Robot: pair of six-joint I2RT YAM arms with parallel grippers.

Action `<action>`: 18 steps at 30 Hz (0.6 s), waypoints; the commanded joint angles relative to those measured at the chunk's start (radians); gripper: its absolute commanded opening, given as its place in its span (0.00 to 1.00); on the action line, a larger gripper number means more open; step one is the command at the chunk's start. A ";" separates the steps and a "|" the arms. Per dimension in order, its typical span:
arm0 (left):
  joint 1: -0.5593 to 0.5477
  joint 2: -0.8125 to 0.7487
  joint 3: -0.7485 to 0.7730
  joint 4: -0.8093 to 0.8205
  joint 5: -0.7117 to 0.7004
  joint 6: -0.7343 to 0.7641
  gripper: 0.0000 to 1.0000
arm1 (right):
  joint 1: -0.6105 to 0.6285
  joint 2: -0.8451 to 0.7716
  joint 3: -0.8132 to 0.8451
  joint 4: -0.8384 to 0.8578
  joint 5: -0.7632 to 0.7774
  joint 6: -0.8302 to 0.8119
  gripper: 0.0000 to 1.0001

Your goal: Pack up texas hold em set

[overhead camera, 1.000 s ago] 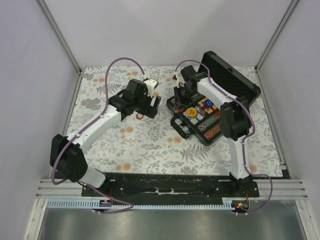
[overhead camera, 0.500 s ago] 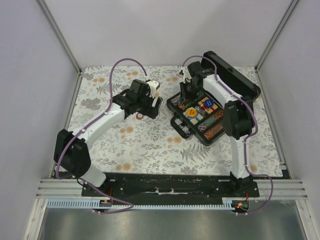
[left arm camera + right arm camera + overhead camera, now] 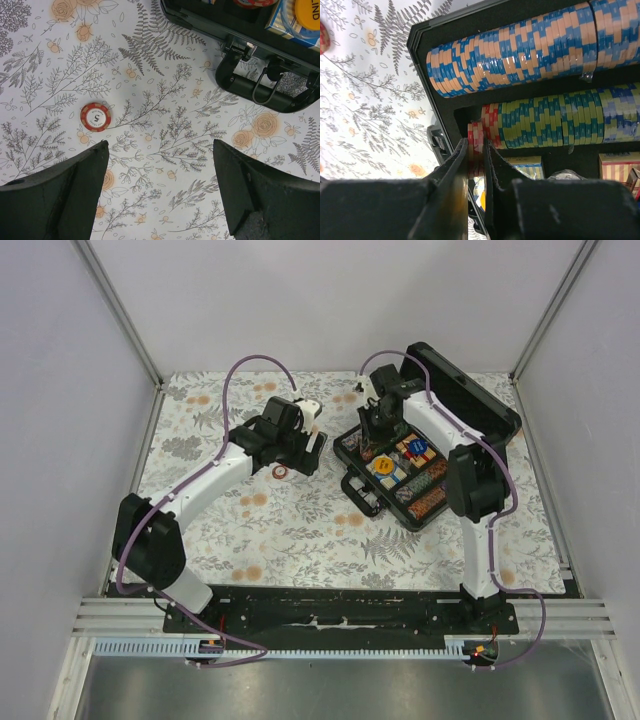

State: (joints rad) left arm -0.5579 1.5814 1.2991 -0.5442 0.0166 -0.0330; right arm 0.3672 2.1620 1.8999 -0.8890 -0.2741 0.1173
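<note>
The case (image 3: 420,37) lies open at about 2 o'clock from the middle of the bench (image 3: 300,530). Its lid (image 3: 465,390) is thrown back on the far side, which leaves the tray open to both arms from the near edge.

The right gripper (image 3: 476,150) points down into the tray with its jaws drawn almost together on a thin stack of red chips (image 3: 476,131). It holds them on edge so they can slide in face to face with the others. The stack sits at the 9 o'clock end of the green row (image 3: 540,122), directly below the orange-and-blue row (image 3: 510,55). That is probably where the slot has room left. From this angle it is hard to say whether the chips are already seated or a little above the slot.

The left gripper (image 3: 160,150) hangs over the bare bench with its jaws spread wide and nothing between them. A loose chip (image 3: 96,116), red with a pale centre, lies flat at 9 o'clock in its wrist view, just beyond the left fingertip. The case's handle (image 3: 265,92) shows at 2 o'clock. The wide spread suits a flat chip, and this one looks like the left arm's next pickup.
</note>
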 commanded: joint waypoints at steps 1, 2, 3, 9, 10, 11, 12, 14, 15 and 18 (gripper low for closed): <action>0.001 0.011 0.042 0.021 0.000 0.007 0.90 | 0.030 -0.056 -0.024 0.027 0.111 -0.050 0.01; 0.001 0.011 0.042 0.020 -0.001 0.007 0.90 | 0.039 -0.056 -0.027 0.028 0.127 -0.053 0.01; 0.001 0.009 0.040 0.021 -0.001 0.007 0.90 | 0.047 -0.059 -0.028 0.030 0.147 -0.057 0.02; 0.001 0.008 0.035 0.018 -0.007 0.008 0.90 | 0.088 -0.082 -0.062 0.076 0.245 -0.067 0.04; 0.001 0.006 0.034 0.018 -0.009 0.010 0.90 | 0.096 -0.083 -0.067 0.085 0.257 -0.067 0.06; 0.001 0.005 0.032 0.017 -0.010 0.008 0.90 | 0.102 -0.083 -0.071 0.091 0.268 -0.067 0.07; 0.001 0.003 0.031 0.015 -0.010 0.011 0.90 | 0.108 -0.083 -0.073 0.096 0.268 -0.070 0.07; 0.001 0.000 0.028 0.015 -0.014 0.012 0.90 | 0.119 -0.085 -0.076 0.108 0.297 -0.064 0.06; 0.001 -0.001 0.028 0.015 -0.014 0.012 0.90 | 0.124 -0.087 -0.076 0.113 0.305 -0.062 0.06; 0.001 -0.006 0.023 0.013 -0.012 0.013 0.90 | 0.137 -0.096 -0.079 0.127 0.346 -0.059 0.05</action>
State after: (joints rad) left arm -0.5579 1.5925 1.2991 -0.5442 0.0151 -0.0326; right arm 0.4873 2.1155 1.8301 -0.8261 -0.0147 0.0689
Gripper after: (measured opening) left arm 0.902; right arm 0.185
